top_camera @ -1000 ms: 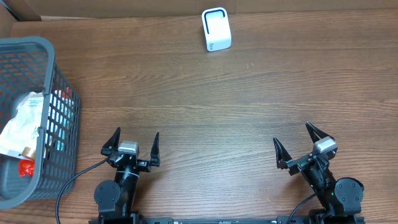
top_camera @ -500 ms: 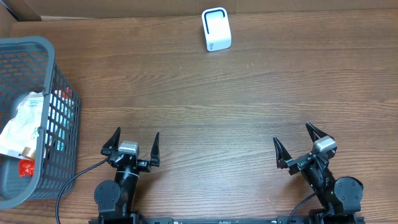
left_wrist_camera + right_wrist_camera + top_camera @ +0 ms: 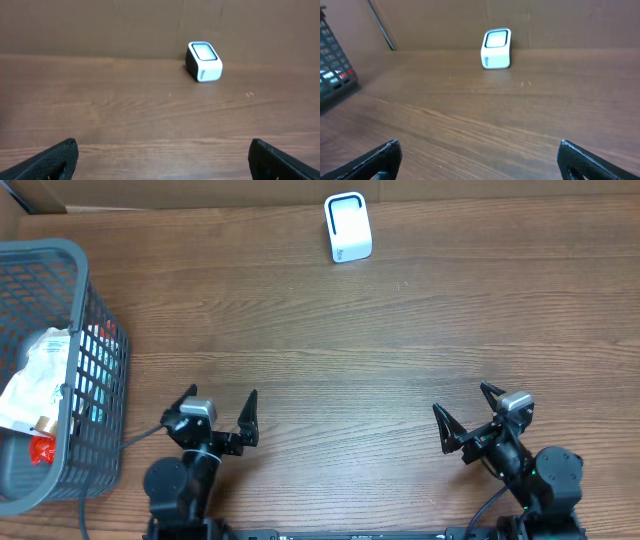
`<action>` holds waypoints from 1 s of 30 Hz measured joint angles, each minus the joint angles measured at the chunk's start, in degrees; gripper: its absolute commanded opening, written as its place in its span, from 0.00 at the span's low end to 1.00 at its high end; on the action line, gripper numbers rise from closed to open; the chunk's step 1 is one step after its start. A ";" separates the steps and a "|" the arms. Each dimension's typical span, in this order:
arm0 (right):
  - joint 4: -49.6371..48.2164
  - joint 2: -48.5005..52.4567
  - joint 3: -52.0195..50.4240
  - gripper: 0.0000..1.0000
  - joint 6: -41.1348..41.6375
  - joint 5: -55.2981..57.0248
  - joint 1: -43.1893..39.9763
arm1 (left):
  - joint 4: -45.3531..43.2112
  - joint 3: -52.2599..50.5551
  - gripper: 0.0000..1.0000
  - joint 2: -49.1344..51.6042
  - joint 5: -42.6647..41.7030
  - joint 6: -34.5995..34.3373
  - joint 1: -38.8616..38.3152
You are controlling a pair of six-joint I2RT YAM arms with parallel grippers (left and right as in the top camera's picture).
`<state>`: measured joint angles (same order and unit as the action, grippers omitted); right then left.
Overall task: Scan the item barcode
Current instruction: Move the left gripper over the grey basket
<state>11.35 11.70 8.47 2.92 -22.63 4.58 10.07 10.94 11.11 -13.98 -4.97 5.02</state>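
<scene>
Right hand (image 3: 460, 398) edged left (spread wide); scanner (image 3: 348, 227) far ahead.

A small white scanner (image 3: 204, 61) sits far back on the brown wooden tabletop (image 3: 150, 110). It has dark sides and a pale, shiny top with rounded corners. It is a little to the right of the middle and turned at a slant. Just behind it stands a plain brown wall (image 3: 100, 25). At the bottom, the left pincer (image 3: 162, 156) is spread wide. Its two black fingers (image 3: 57, 159) poke in at the two corners, with only bare wood between them.
</scene>
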 measured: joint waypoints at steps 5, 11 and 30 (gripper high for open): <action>8.04 6.34 11.85 1.00 -0.17 -0.07 0.02 | 8.04 14.86 1.00 10.73 -0.22 -0.59 0.00; 23.52 17.51 31.85 1.00 -0.87 -0.07 0.00 | 27.80 42.40 1.00 29.18 -1.29 -0.66 0.00; 54.27 45.75 69.92 1.00 -1.40 -2.99 0.02 | 72.59 112.54 1.00 71.34 1.03 1.86 1.68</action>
<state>65.63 57.45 78.39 1.52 -25.63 4.60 82.65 123.48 82.46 -12.95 -3.11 6.70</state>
